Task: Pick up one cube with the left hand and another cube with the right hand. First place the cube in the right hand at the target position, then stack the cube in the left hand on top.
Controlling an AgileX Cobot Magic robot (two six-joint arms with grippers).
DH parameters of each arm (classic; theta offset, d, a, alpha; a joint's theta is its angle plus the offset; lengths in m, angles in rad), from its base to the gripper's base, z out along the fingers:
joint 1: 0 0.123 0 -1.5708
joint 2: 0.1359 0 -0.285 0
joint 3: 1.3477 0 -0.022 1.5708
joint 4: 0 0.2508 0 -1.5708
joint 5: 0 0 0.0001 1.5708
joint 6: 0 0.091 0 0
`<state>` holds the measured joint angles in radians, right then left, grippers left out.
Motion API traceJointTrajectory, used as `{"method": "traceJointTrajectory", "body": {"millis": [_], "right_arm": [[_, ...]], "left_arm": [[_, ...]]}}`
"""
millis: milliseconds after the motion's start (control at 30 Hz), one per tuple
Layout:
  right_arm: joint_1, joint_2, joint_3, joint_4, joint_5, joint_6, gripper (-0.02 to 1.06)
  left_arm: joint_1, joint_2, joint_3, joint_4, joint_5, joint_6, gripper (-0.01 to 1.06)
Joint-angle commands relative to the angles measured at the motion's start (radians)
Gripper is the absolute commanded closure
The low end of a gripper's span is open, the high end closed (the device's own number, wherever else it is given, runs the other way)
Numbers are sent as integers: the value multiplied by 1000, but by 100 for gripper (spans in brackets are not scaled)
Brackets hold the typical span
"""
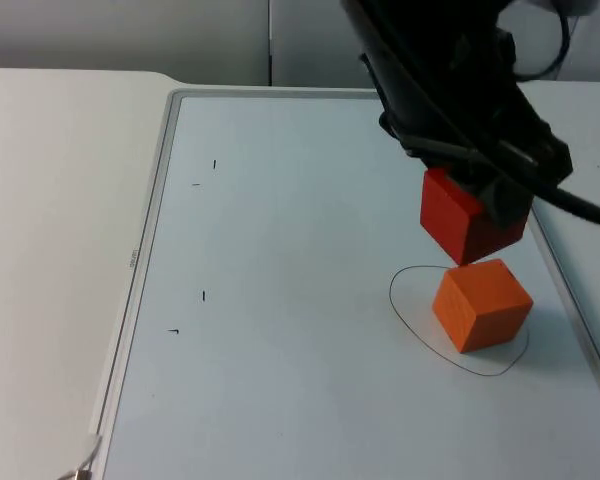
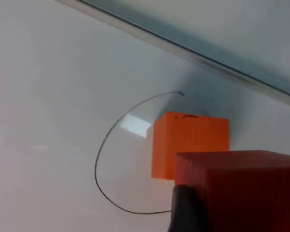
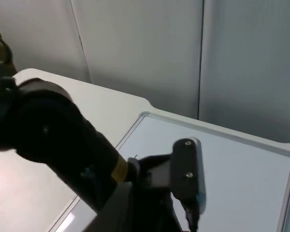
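Arms first: my left arm reaches across the white table [image 1: 280, 300] from the 12 o'clock side, its left gripper [image 1: 480, 200] hanging clear above the surface and clamped on the red cube [image 1: 465, 225]. That red cube hangs tilted, just above and toward 12 o'clock of the orange cube [image 1: 480, 305], which sits on the table inside the drawn pen outline [image 1: 405, 310]; I cannot tell if the two cubes touch. My right arm waits raised, looking toward the left arm and the grey partition wall [image 3: 183, 58], and I cannot tell the right gripper's state.
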<state>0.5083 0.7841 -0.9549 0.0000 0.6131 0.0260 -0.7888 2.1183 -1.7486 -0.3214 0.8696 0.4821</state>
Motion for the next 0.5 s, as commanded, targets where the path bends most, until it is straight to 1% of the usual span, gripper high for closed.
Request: {"method": "traceJointTrajectory", "body": {"millis": [0, 67, 333, 467], "right_arm": [[3, -1, -4, 0, -13, -9, 0], [3, -1, -4, 0, -13, -9, 0], [3, -1, -4, 0, -13, -9, 0], [3, -1, -4, 0, -13, -9, 0]], "left_arm": [[-18, 30, -48, 61, 22, -57, 105], [-32, 74, -93, 114, 26, -101, 105], [-63, 132, -142, 128, 17, -101, 105], [-82, 168, -186, 140, 42, -103, 105]]}}
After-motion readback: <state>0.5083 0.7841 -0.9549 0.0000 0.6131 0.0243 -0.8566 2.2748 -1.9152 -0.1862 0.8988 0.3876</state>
